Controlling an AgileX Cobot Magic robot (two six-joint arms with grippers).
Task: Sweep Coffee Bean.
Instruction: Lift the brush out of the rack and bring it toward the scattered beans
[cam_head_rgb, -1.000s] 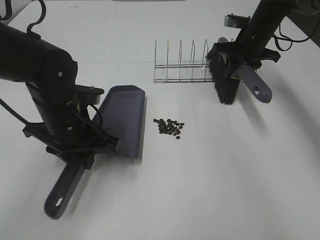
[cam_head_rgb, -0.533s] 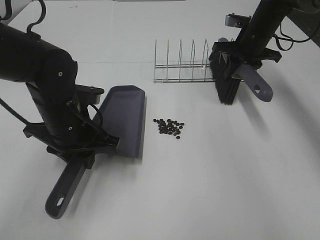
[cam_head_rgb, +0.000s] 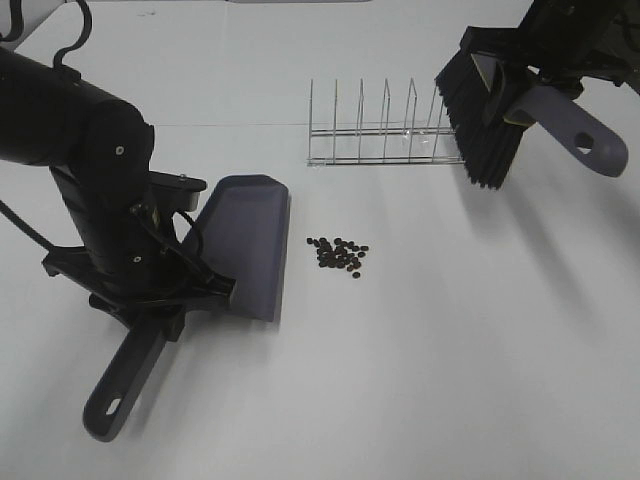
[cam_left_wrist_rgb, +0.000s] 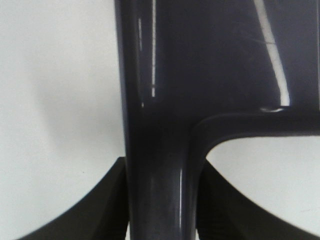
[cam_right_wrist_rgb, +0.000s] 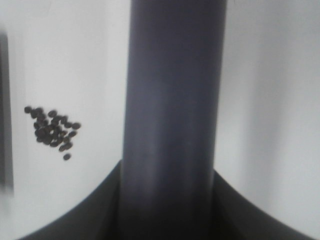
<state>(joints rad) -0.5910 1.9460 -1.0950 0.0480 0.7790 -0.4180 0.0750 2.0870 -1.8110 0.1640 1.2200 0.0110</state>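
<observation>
A small heap of dark coffee beans (cam_head_rgb: 338, 254) lies on the white table, just right of the grey-purple dustpan (cam_head_rgb: 245, 245). The pan rests on the table with its mouth toward the beans. My left gripper (cam_head_rgb: 165, 312) is shut on the dustpan's handle (cam_left_wrist_rgb: 160, 175), which runs between its fingers (cam_left_wrist_rgb: 112, 210). At the back right my right gripper (cam_head_rgb: 522, 92) is shut on the brush's handle (cam_right_wrist_rgb: 172, 125). It holds the black-bristled brush (cam_head_rgb: 482, 125) in the air, above and right of the beans (cam_right_wrist_rgb: 52, 131).
A wire rack (cam_head_rgb: 385, 132) with several upright dividers stands at the back, just left of the raised brush. The left arm's black body (cam_head_rgb: 90, 180) looms over the table's left side. The dustpan's edge (cam_right_wrist_rgb: 5, 115) shows in the right wrist view.
The right arm has lifted the brush up and to the right, away from the rack's end. The dustpan and left arm have shifted only slightly. The beans lie as before.
</observation>
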